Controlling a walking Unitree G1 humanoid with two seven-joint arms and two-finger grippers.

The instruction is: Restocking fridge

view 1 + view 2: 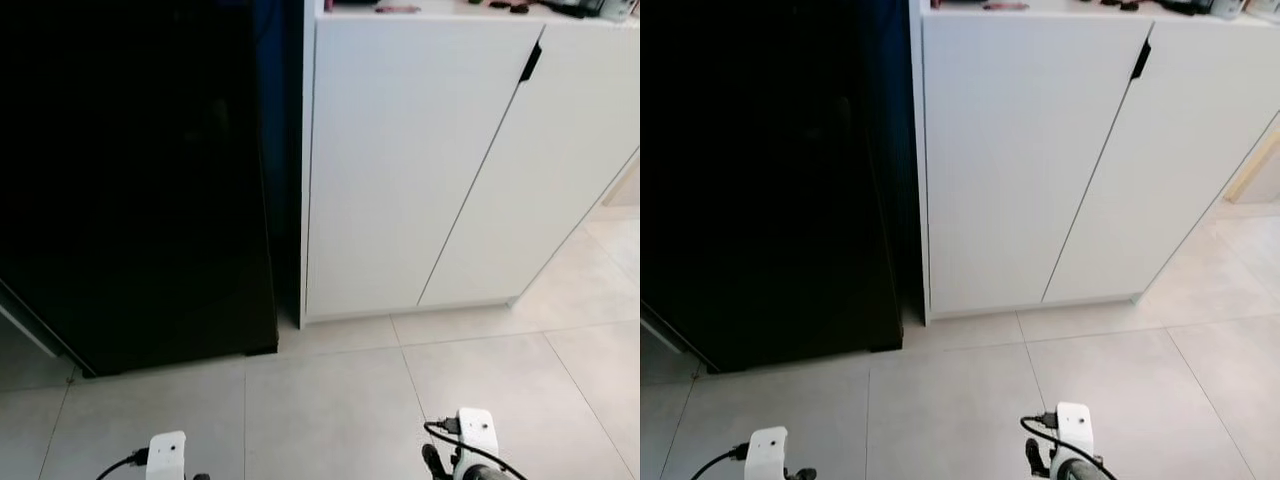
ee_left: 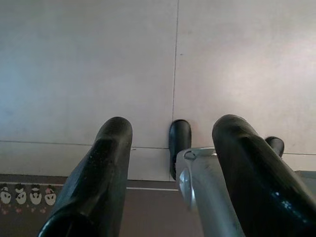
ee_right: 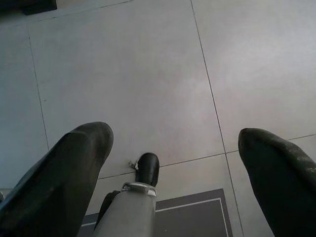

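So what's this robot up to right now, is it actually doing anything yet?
Not much yet. It stands on the tiled floor facing a tall black fridge, whose door is shut, with a white cabinet beside it on its right. Small items lie on the cabinet top, too cropped to identify. Both arms hang low: the left claw and the right claw are open, pointing at the floor and holding nothing. No restocking has begun.

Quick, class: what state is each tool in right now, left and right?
Left tool: open, holding nothing, above the floor.
Right tool: open wide, holding nothing.
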